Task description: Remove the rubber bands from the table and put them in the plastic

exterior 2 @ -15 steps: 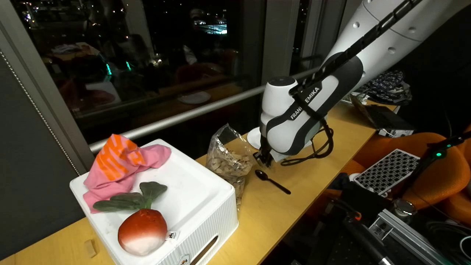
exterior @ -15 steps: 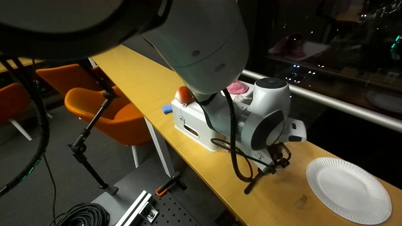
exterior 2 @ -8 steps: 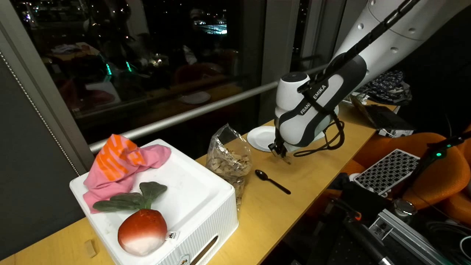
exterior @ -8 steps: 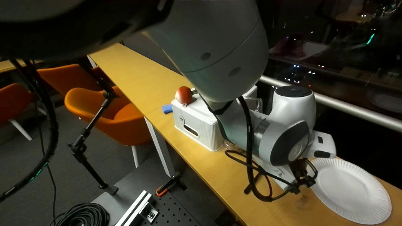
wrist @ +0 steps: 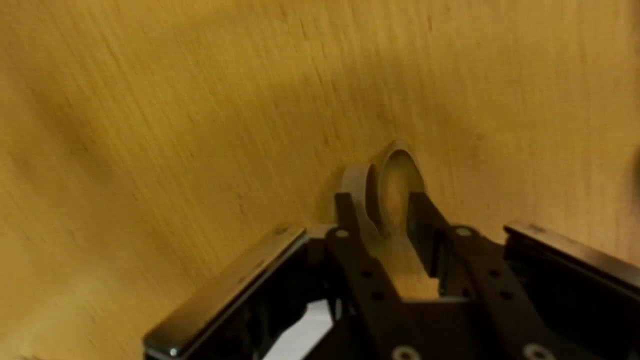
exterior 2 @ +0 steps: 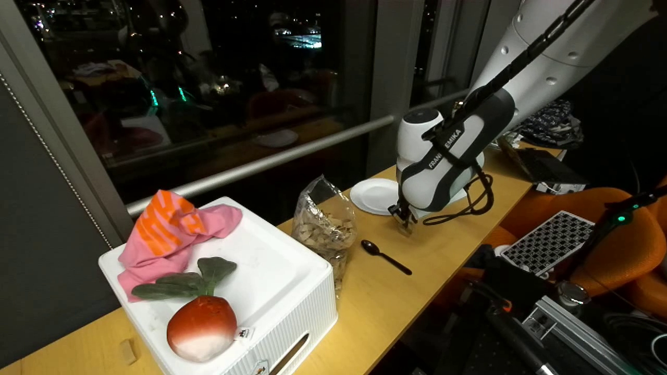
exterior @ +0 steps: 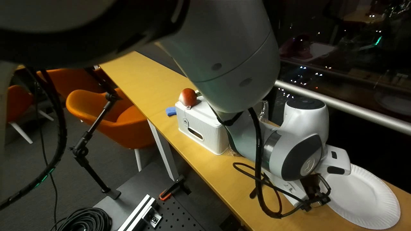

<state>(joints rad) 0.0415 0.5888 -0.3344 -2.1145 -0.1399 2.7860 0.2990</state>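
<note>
Well apart from the white box (exterior 2: 284, 268), the gripper (wrist: 381, 200) stands parted over the rubber bands (wrist: 356, 182)

The long yellowish table (exterior 2: 359, 333) runs past the white box on both sides. The robot arm (exterior 2: 536, 78) reaches in from above, its lower end well apart from the box. The white box stands ridge-sided on the table. A round white plate (exterior 2: 371, 197) lies on the table, well apart from the box and partly covered by the arm in both exterior views. The clear plastic bag (exterior 2: 324, 200) stands upright just beside the box, on the side towards the plate, with a tan-brown tangle (exterior 2: 323, 234) inside; whether bag and box touch cannot be told. A pink cloth (exterior 2: 174, 237) with orange print lies crumpled on the box, and a red-and-white toy vegetable (exterior 2: 202, 328) with green leaves rests there too. The gripper points down past the bag from the box, near the plate; in the wrist view its fingertips (wrist: 345, 207) are apart, with bare wood showing in the gap. The black spoon (exterior 2: 386, 257) lies nearer the box than the gripper is. A small blue object (exterior: 171, 111) lies just beside the box, at the end away from the bag. The rubber bands, thin tan loops, lie on the table between the fingertips, well apart from the box; whether the pads touch them is unclear.
</note>
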